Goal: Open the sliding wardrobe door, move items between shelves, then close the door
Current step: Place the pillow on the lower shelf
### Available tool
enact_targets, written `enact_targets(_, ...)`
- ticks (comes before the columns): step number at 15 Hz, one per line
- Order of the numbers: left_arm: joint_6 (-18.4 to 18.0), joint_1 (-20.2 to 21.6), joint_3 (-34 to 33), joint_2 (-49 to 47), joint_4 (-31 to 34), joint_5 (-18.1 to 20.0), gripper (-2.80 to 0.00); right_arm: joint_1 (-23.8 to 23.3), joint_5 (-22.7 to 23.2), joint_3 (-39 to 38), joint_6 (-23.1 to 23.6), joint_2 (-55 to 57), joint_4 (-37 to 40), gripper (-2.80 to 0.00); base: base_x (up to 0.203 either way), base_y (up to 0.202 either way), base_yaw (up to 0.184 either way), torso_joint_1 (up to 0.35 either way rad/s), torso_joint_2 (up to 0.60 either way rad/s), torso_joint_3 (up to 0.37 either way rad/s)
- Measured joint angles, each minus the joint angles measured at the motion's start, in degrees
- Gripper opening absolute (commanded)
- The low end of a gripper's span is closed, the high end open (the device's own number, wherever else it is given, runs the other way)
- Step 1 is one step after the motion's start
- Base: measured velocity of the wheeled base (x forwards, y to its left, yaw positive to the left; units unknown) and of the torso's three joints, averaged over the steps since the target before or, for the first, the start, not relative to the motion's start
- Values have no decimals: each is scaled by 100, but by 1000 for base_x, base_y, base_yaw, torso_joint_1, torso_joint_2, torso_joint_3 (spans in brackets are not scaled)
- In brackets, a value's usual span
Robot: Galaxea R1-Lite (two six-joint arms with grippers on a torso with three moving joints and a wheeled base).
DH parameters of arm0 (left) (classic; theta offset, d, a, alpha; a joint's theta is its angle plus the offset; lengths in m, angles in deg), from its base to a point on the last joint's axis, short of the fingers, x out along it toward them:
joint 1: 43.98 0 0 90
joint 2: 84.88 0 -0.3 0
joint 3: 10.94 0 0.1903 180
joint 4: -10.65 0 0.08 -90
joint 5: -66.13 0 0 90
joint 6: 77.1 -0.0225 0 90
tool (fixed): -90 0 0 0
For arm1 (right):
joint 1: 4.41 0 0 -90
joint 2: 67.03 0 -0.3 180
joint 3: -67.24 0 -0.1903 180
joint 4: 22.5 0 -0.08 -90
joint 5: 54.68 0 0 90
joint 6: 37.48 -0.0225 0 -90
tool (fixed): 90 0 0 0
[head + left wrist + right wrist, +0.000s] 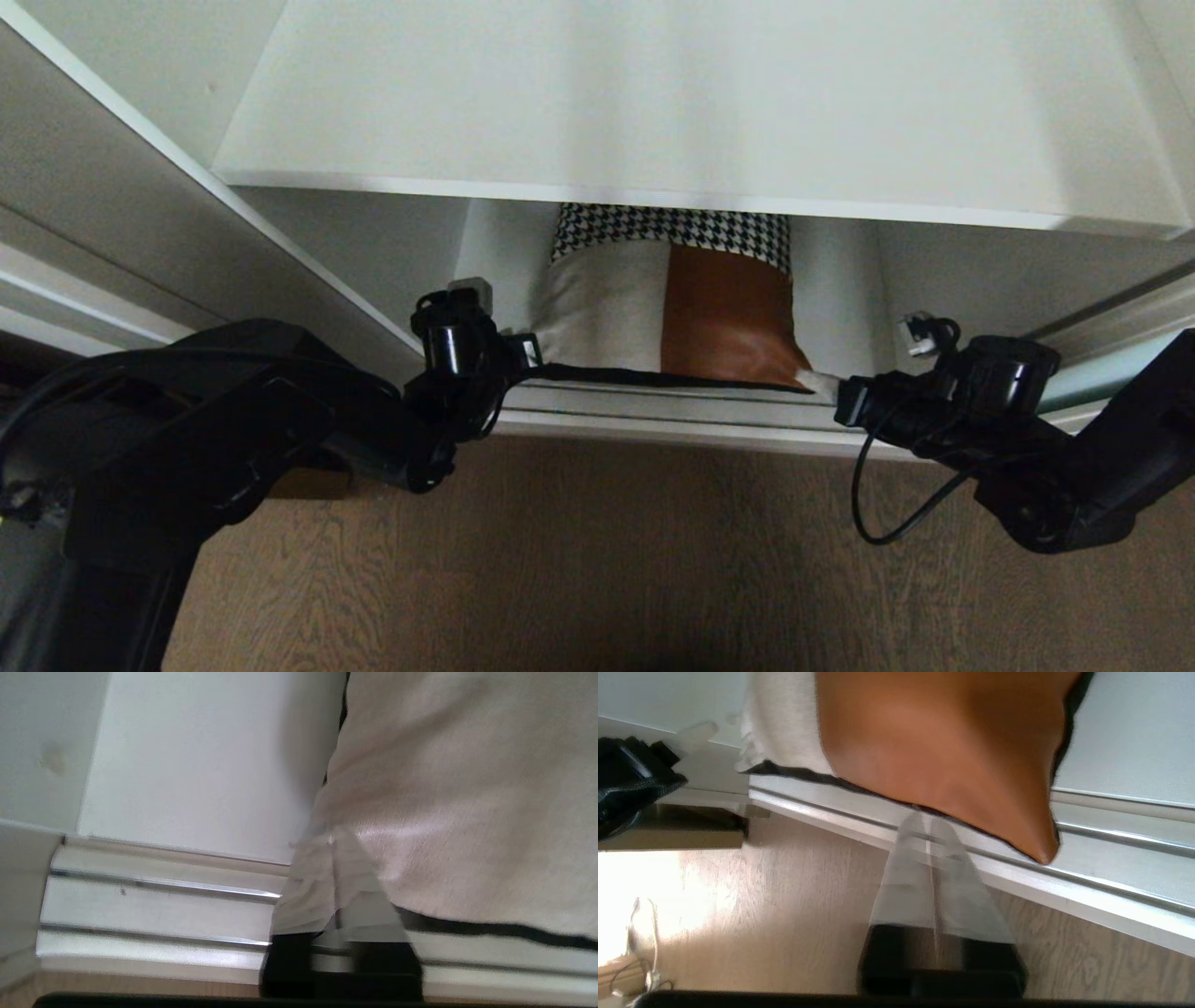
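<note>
Here, cushion point(672, 308) lying flat, houndstooth band at the back, left gripper point(534, 353) and right gripper point(826, 381) jaws at its front edge near the corners.

Lower white shelf point(845, 308), a white-walled compartment, carries one cushion point(672, 308) lying flat, houndstooth band at the back, beige patch toward the left and rust-brown patch toward the right; its black-trimmed front edge reaches the front lip beside the ridged metal floor track point(653, 411). Upper white shelf point(709, 103) directly above is a plain flat board whose front edge hides the cushion's back edge. Wood-grain floor point(597, 551) runs in front of the track, with a tan box-like object, partly hidden, resting on it at the left in the right wrist view point(672, 830).
</note>
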Motion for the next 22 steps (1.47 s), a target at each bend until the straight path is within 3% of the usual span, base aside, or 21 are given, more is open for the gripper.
enact_targets(3, -20, 7, -197, 74, -110, -13, -280, 46, -1, -29, -4, -39, 4, -280, 0, 0, 0, 0, 0, 0)
enact_targets(6, 17, 5, -417, 312, 563, -18, -280, 98, -23, -39, -10, -40, 13, -280, 0, 0, 0, 0, 0, 0)
enact_targets(16, -36, 118, -701, 481, 106, 42, -280, 154, -40, -102, -15, -163, 9, -280, 0, 0, 0, 0, 0, 0)
enact_targets(22, -69, 112, -712, 424, 109, 50, -280, 162, -43, -108, -22, -159, 11, -280, -182, 0, 2, 1, 1, 0)
